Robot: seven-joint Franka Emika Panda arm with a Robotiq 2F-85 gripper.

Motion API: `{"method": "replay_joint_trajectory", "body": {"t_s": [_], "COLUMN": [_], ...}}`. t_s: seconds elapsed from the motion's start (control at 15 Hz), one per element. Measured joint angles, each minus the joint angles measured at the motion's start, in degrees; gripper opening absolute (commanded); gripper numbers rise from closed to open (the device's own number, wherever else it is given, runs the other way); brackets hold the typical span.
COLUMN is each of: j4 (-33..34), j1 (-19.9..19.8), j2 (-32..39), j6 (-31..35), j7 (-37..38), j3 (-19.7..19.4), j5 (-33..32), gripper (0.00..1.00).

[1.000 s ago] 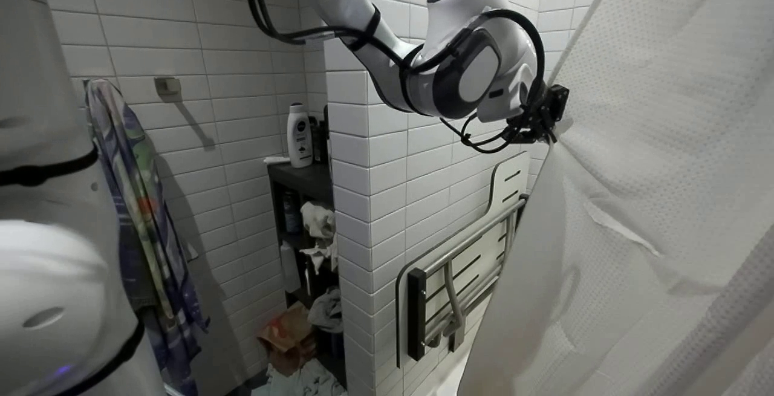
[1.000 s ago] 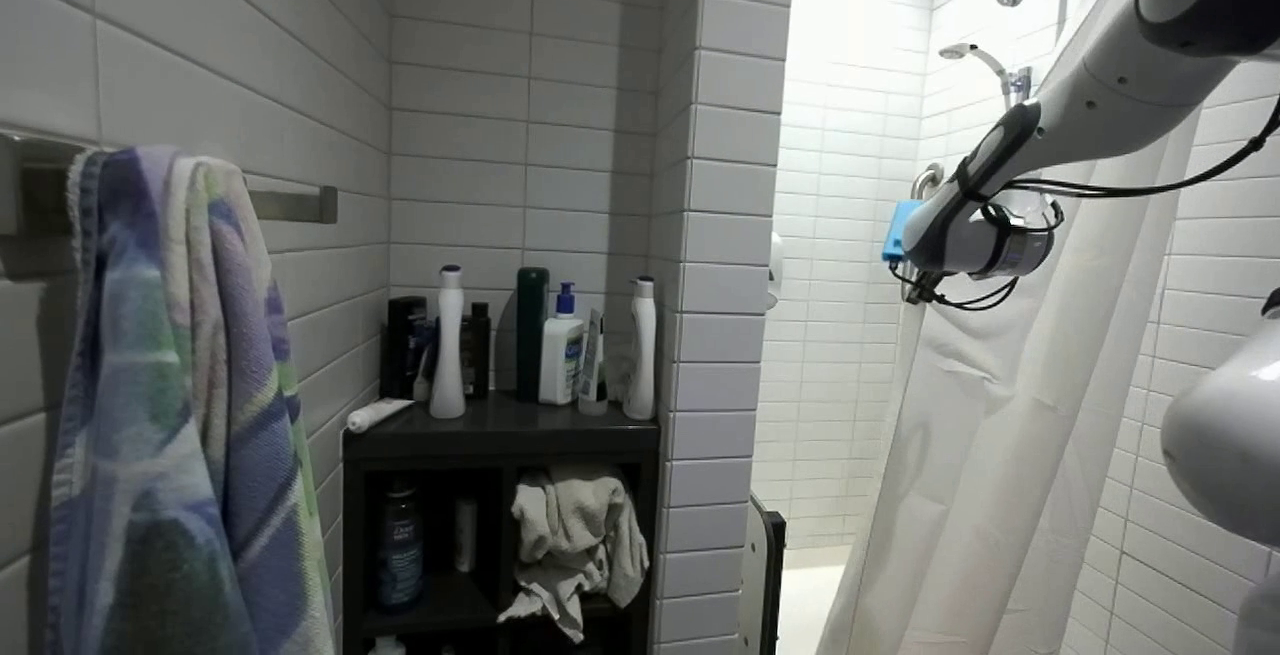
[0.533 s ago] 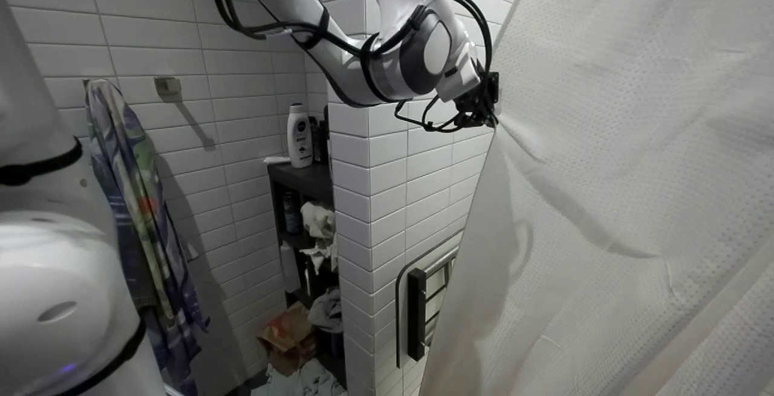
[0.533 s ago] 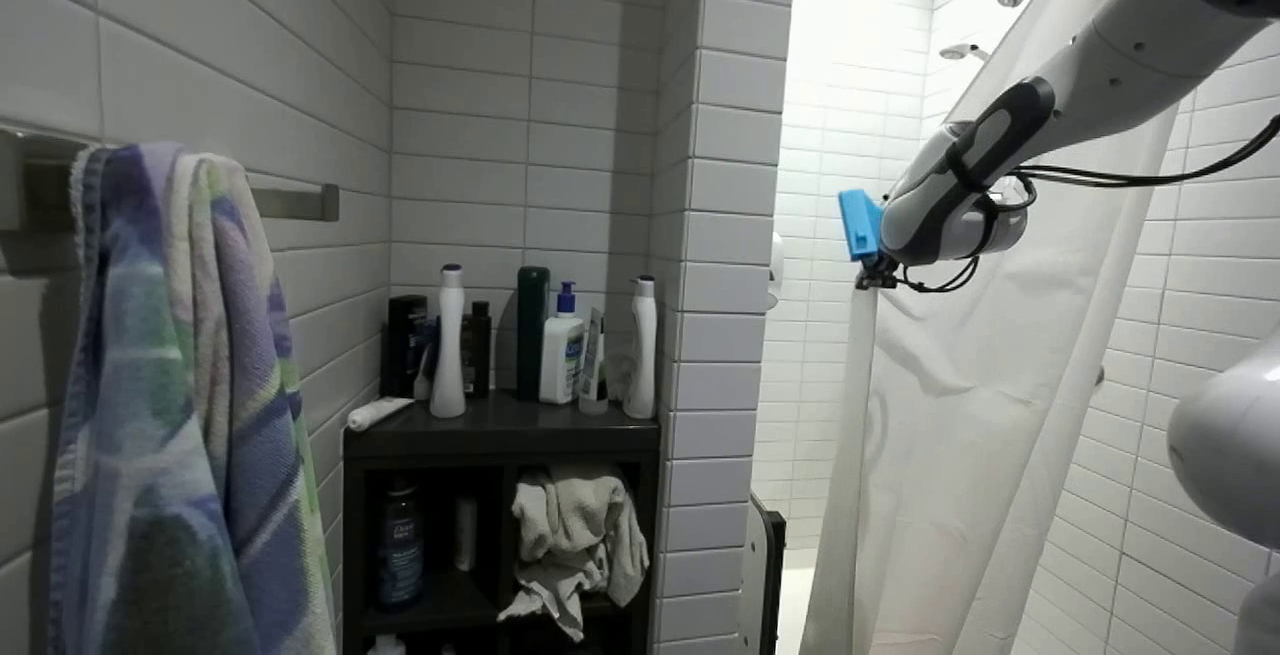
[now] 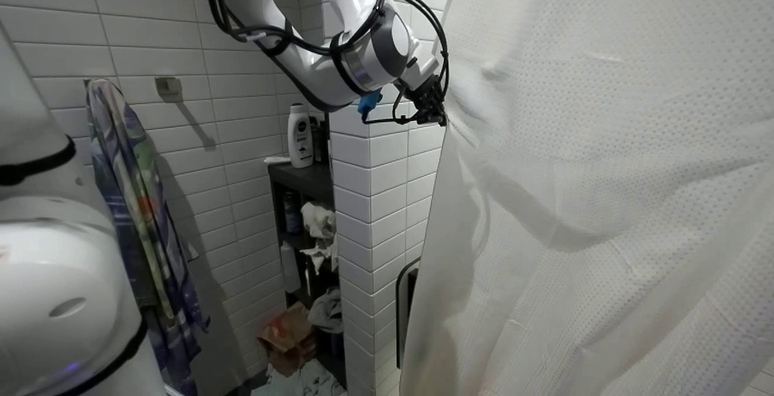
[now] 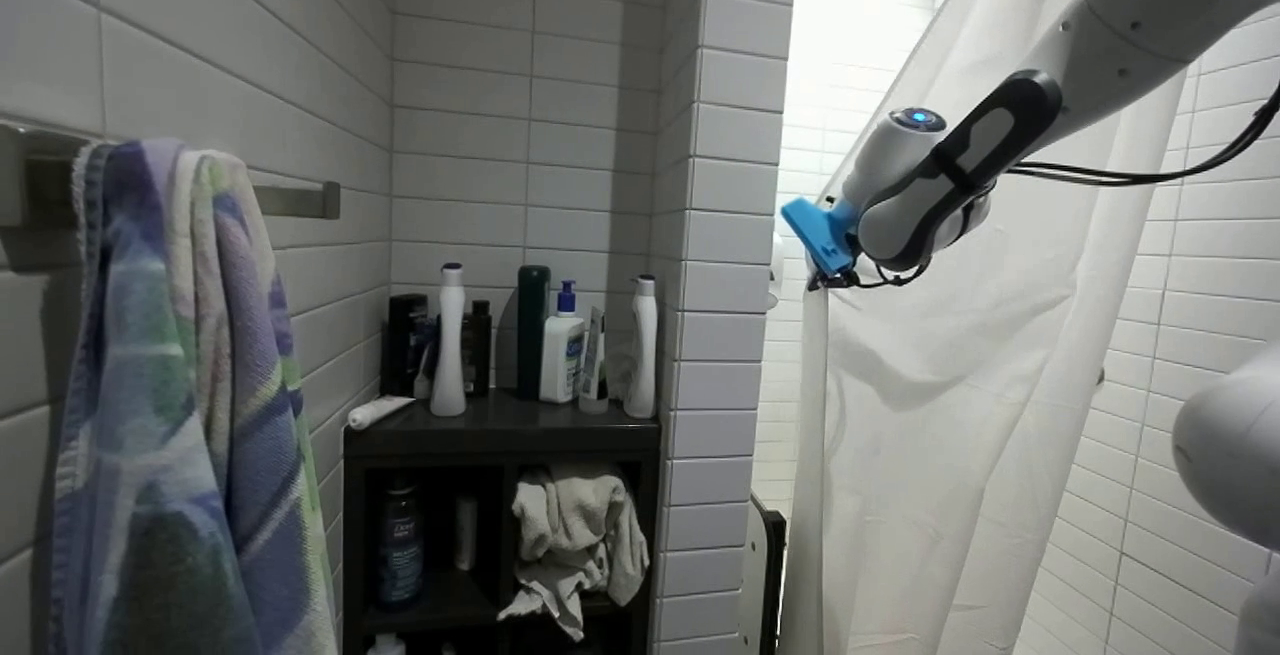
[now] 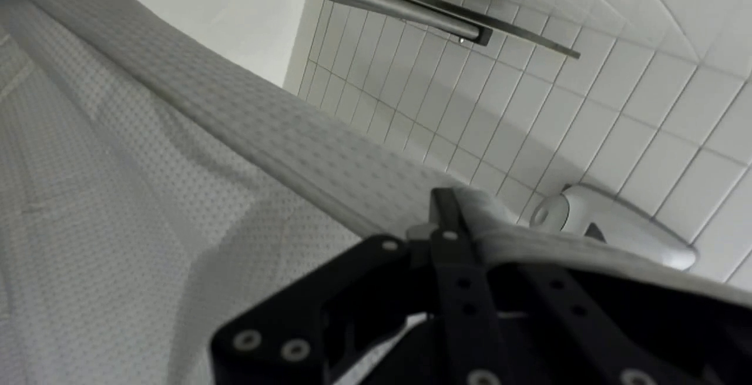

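Pincer [image 5: 443, 120] held curtain [image 5: 604, 202] pinched at free edge; it seemed drawn most of way across shower [image 6: 850, 45], strip beside edge of wall [image 6: 715, 335] left uncovered.

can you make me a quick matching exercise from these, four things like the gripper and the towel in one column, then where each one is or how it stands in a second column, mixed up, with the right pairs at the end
Things
1. gripper
2. multicoloured towel
3. blue-topped pump bottle
4. pale cloth

Places and states
A. standing upright on top of the dark shelf unit
B. closed on the white curtain
C. bunched up, hanging partly out of the dark shelf unit
D. draped over a metal wall bar

Right pairs: 1-B, 2-D, 3-A, 4-C
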Motion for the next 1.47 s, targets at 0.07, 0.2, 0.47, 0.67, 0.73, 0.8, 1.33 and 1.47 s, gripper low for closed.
{"method": "replay_joint_trajectory", "body": {"t_s": [0.07, 0.2, 0.47, 0.67, 0.73, 0.8, 1.33, 1.47], "j4": [-0.11, -0.14, -0.47, -0.83, -0.93, -0.97, -3.79, -6.12], "j1": [0.36, 0.35, 0.96, 2.33, 2.48, 2.46, 3.43, 5.41], "j2": [-0.06, -0.50, -1.09, -1.20, -1.26, -1.40, -4.53, -6.36], "j6": [-0.35, -0.94, -1.61, -1.77, -1.80, -1.78, -1.63, -1.82], "j7": [-1.15, -3.41, -7.85, -12.51, -14.35, -15.96, -32.62, -39.01], "j3": [0.57, 0.73, 2.60, 3.76, 3.78, 3.70, -0.69, -3.45], "j5": [-1.35, -3.71, -9.96, -12.05, -12.34, -12.85, -9.83, -4.65], "gripper": [0.00, 0.00, 0.00, 0.00, 0.00, 0.00, 0.00, 0.00]}}
